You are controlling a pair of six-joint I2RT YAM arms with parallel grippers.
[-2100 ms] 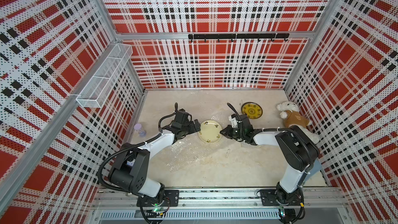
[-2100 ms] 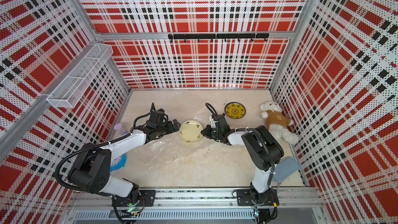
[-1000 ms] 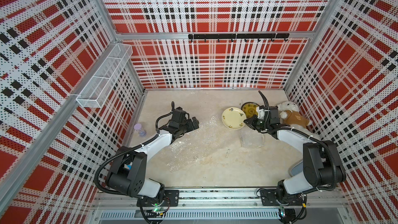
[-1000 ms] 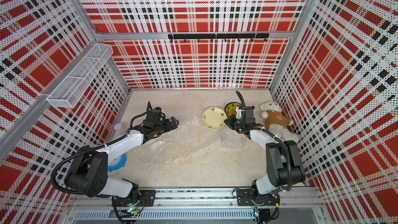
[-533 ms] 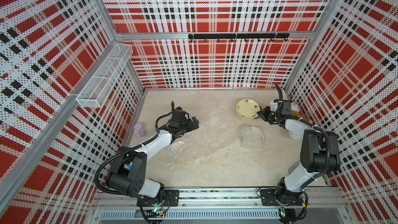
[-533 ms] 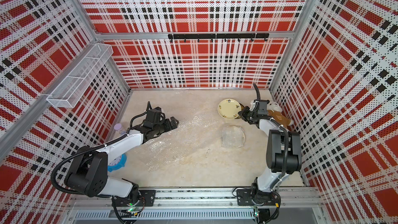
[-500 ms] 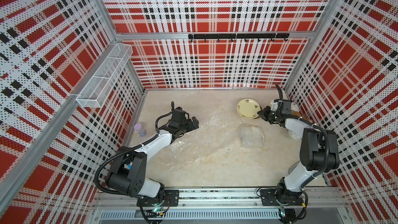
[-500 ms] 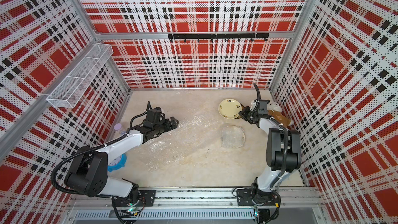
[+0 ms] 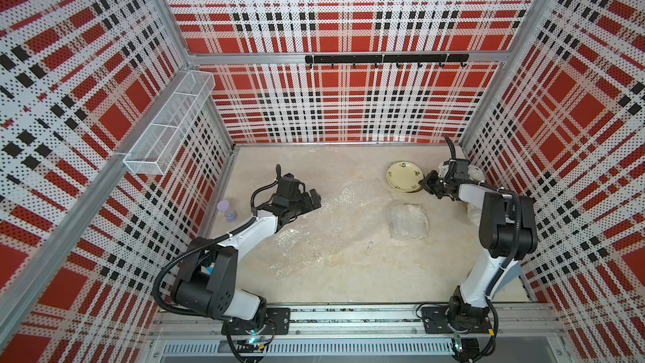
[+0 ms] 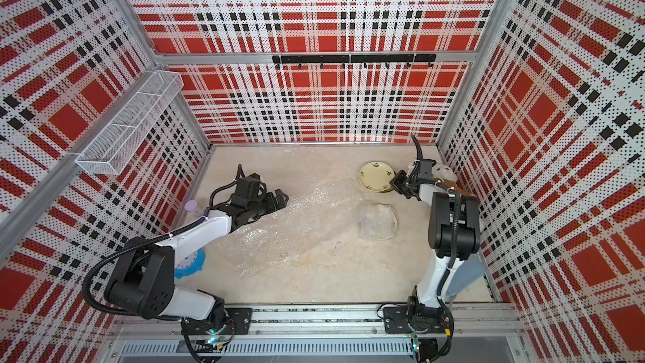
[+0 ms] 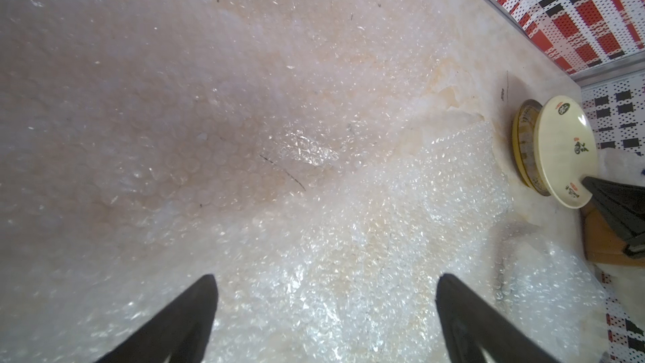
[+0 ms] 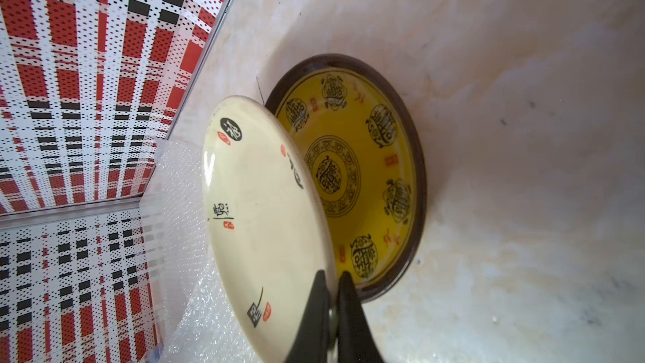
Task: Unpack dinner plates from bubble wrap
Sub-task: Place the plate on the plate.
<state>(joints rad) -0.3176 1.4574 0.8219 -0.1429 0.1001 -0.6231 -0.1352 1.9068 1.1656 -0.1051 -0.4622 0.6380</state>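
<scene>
My right gripper point(image 12: 331, 277) is shut on the rim of a cream dinner plate point(image 12: 258, 211) with dark motifs. It holds that plate tilted just over a yellow dinner plate with a dark rim point(image 12: 366, 169), which lies flat at the back right. Both top views show the cream plate point(image 9: 403, 176) point(image 10: 375, 175) and the right gripper point(image 9: 424, 183). A loose sheet of bubble wrap point(image 9: 331, 225) is spread across the middle. Near it lies a round bundle of bubble wrap point(image 9: 408, 221). My left gripper point(image 9: 316, 199) point(image 11: 326, 277) hangs open over the sheet, holding nothing.
A white teddy bear point(image 10: 443, 172) sits by the right wall behind the right arm. A lilac hourglass point(image 9: 225, 210) stands at the left wall, with a blue clock point(image 10: 188, 263) under the left arm. A wire basket point(image 9: 171, 123) and a hook rail point(image 9: 385, 59) hang on the walls.
My right gripper has carried the cream plate from the middle to the back right, over the yellow plate. The left gripper rose slightly and stayed open.
</scene>
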